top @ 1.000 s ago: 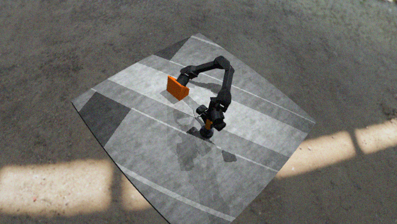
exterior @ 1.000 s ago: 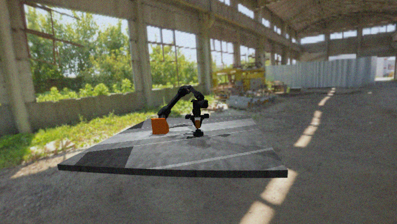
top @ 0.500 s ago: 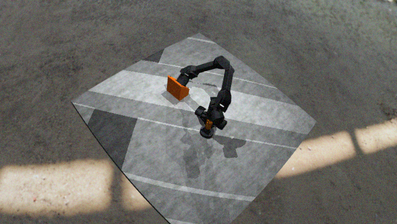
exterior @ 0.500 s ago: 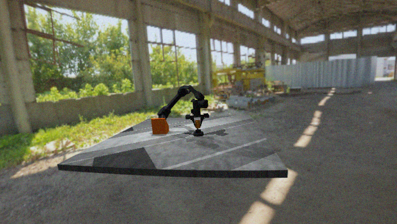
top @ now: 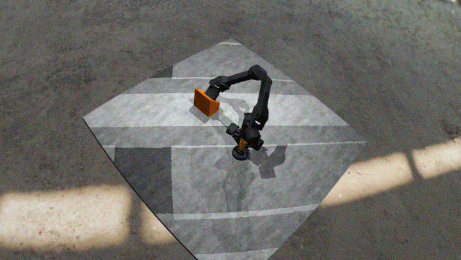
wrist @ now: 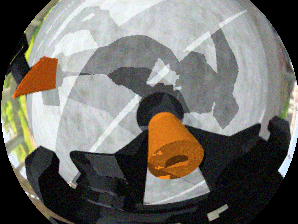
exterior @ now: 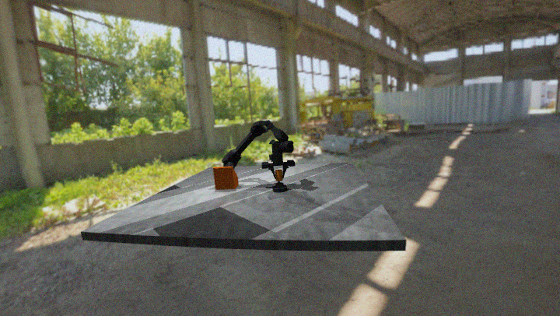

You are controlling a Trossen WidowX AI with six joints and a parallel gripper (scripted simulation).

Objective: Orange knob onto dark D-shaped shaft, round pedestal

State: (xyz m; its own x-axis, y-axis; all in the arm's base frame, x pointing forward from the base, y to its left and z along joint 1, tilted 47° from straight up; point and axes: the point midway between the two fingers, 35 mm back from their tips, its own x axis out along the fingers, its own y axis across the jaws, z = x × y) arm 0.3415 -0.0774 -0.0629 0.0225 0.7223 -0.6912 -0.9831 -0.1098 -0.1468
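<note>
The orange knob (top: pixel 242 144) (exterior: pixel 278 174) (wrist: pixel 172 131) is upright between the fingers of my gripper (top: pixel 242 143) (exterior: pixel 278 175) (wrist: pixel 165 131), which is shut on it. The knob is directly above the dark round pedestal (top: pixel 240 157) (exterior: pixel 280 188) (wrist: pixel 143 113). In the exterior view a short dark part shows between the knob's lower end and the pedestal's wide base, so the knob is not down on the base. The shaft is hidden or blends into the dark parts. I cannot tell whether its tip is inside the knob's hole, nor how the flat sides line up.
A large orange block (top: pixel 203 102) (exterior: pixel 224 177) (wrist: pixel 44 76) stands at the arm's base end, left of the pedestal in the top and exterior views. The arm arches above the grey patterned table top (top: pixel 206 180) (exterior: pixel 313 219), and its shadows fall around the pedestal.
</note>
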